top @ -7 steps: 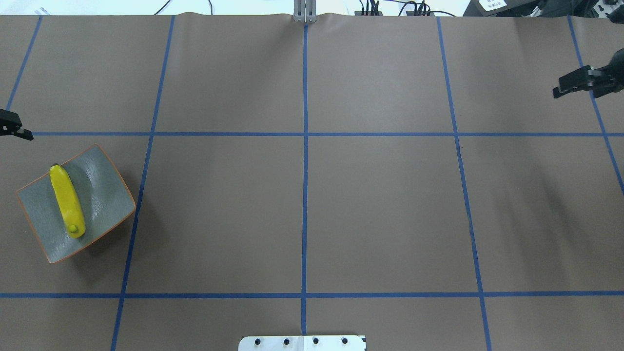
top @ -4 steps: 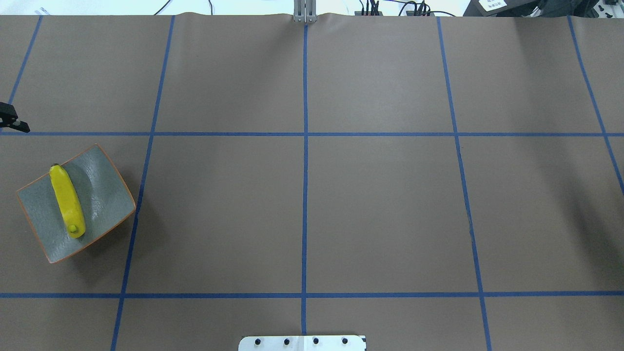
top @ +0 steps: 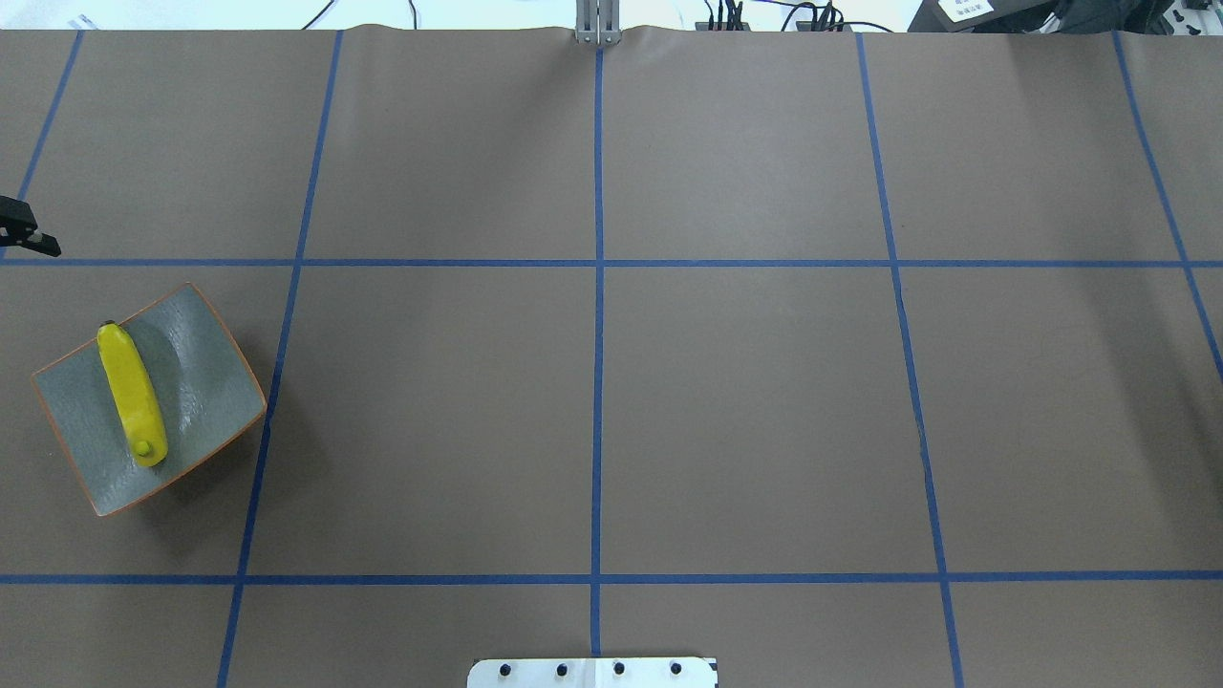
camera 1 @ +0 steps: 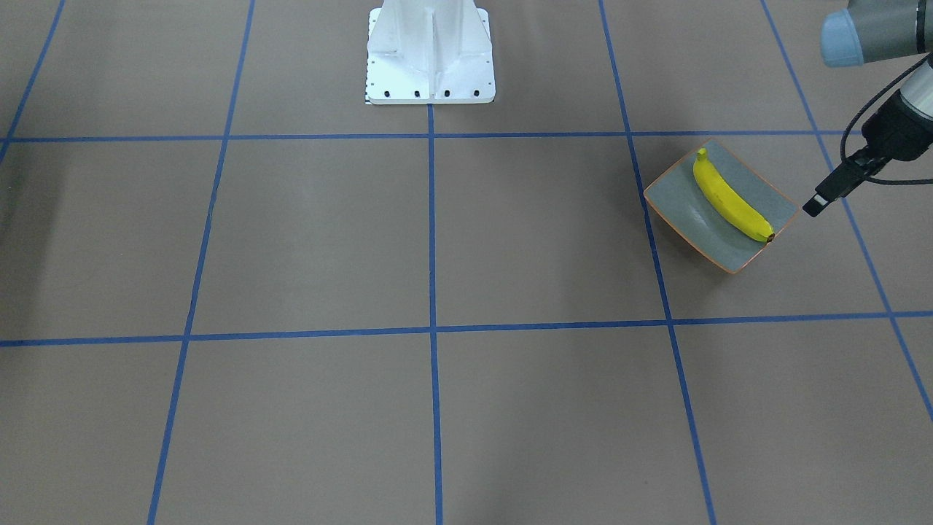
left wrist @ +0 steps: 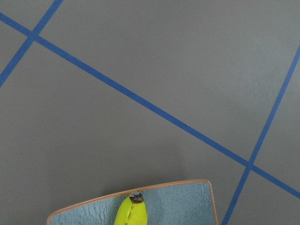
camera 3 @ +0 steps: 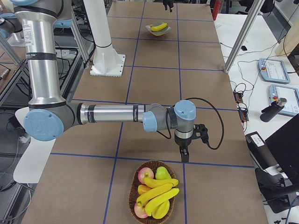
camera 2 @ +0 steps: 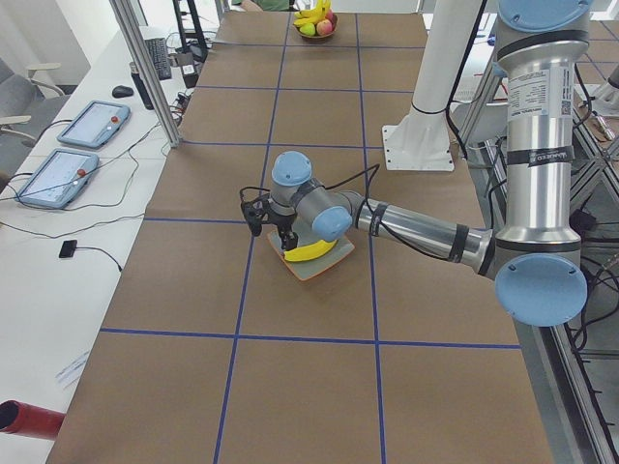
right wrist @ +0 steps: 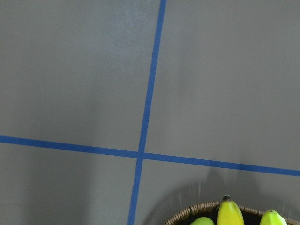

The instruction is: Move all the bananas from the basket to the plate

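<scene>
My left pincer (camera 1: 815,206) hangs at the right edge of the front-facing view, just beside the right corner of the plate (camera 1: 681,198) and clear of it, with nothing in it. Its fingers sit edge-on to me, so I cannot tell whether they are apart or together. My left wrist camera has the plate's rim and one dark banana tip at the bottom of its frame. One banana (camera 1: 731,198) lies diagonally on that plate, right of centre in the front-facing view, with its stem toward the upper left.

My right pincer (camera 3: 185,156) shows only in the view from the right end, pointing down in the lower middle of the frame. It is just beside the rim of the wicker basket (camera 3: 131,193), on the rim's upper side in the frame, and I cannot tell how its fingers stand. In the basket, at the bottom of that frame, I count three bananas (camera 3: 159,192) piled together, two red apples (camera 3: 147,173) and one green fruit (camera 3: 162,172).

Basket and plate sit well apart, at opposite ends of the brown counter (camera 1: 306,233). One white arm mount (camera 1: 430,51) stands at top centre of the front-facing view.
</scene>
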Controlling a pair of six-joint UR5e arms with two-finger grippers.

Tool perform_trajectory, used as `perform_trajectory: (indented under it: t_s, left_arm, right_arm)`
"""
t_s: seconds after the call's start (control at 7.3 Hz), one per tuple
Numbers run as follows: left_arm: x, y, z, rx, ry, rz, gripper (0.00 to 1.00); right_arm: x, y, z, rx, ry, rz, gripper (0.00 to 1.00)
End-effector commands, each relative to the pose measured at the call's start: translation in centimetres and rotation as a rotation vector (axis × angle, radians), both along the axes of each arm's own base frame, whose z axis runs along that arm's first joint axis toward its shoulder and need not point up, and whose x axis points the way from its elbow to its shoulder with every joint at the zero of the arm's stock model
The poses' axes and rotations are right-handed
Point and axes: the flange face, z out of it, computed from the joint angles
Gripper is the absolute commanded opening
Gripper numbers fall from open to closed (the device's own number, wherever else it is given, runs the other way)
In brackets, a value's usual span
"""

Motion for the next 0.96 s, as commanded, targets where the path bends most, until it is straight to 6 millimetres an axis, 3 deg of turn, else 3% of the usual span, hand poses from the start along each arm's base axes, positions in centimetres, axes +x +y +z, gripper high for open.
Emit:
perform_trajectory:
  t_s: [0.0,0.41,0.55,0.82]
  left_arm:
    - [0.0,0.0,-0.2,0.002,0.002,0.000,1.00]
    - [0.0,0.0,-0.3,0.005,0.002,-0.001,1.00]
    - [0.1,0.0,-0.2,0.002,0.001,0.000,1.00]
    - [0.1,0.0,-0.2,0.004,0.002,0.002,1.00]
  right_arm:
    - [0.6,0.3,3.4,-0.019,0.044,-0.058,1.00]
    - [1.4,0.9,7.7,-0.061,0.086,-0.095,1.00]
    - [1.6,-0.3,8.0,-0.061,0.117,-0.095,1.00]
    - [1.6,0.0,10.4,-0.093,0.118,-0.113,1.00]
